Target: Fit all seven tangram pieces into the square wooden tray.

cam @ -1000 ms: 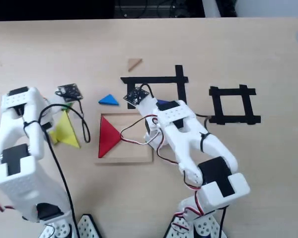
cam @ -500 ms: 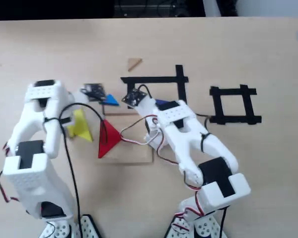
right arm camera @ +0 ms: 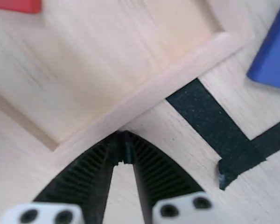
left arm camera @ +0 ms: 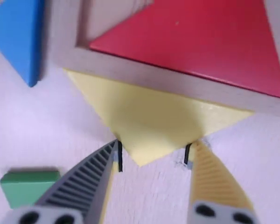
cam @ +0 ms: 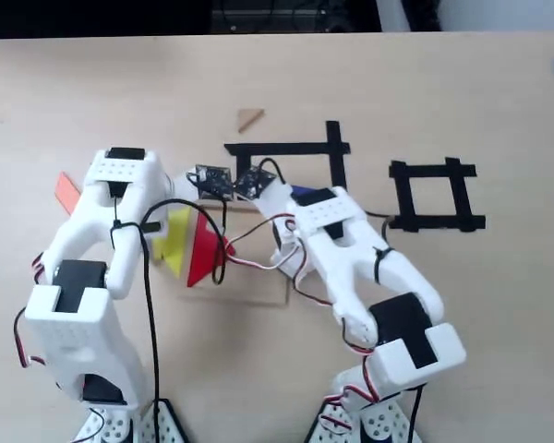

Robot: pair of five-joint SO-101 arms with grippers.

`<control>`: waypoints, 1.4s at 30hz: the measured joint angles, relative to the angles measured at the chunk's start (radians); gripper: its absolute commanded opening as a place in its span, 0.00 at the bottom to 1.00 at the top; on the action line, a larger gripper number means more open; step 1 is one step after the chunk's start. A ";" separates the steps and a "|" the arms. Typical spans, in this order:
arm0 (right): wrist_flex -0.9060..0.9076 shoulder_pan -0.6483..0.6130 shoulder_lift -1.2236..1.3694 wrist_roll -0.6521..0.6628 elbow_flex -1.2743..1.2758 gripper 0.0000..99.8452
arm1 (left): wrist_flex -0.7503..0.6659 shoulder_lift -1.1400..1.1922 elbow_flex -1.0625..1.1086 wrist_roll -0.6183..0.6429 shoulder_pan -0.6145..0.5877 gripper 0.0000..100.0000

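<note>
My left gripper is shut on the yellow triangle, its fingers pinching the near corner. The triangle's far edge lies against the outer rim of the square wooden tray. A red triangle lies inside the tray. In the high view the yellow triangle sits just left of the red triangle, with the left gripper over it. My right gripper is shut with nothing in it, tips at the tray's rim; the high view shows it at the tray's right edge.
A blue triangle and a green piece lie beside the left gripper. An orange piece lies far left and a tan triangle at the back. A dark blue piece rests by black tape squares.
The left arm swung right, carrying the yellow triangle from the table's left side up against the tray. The orange piece came into view. The right arm stayed still.
</note>
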 measured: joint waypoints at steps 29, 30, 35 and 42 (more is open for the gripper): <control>-0.015 0.005 0.000 -0.003 0.000 0.01 | -0.069 -0.391 0.293 0.207 0.222 0.20; -0.015 0.005 -0.002 -0.003 0.000 0.01 | -0.069 -0.405 0.293 0.207 0.222 0.20; -0.020 -0.006 0.000 -0.002 -0.003 0.01 | -0.100 -0.468 0.292 0.215 0.141 0.19; -0.023 -0.006 0.000 -0.003 -0.002 0.01 | -0.247 -0.477 0.284 0.272 -0.094 0.19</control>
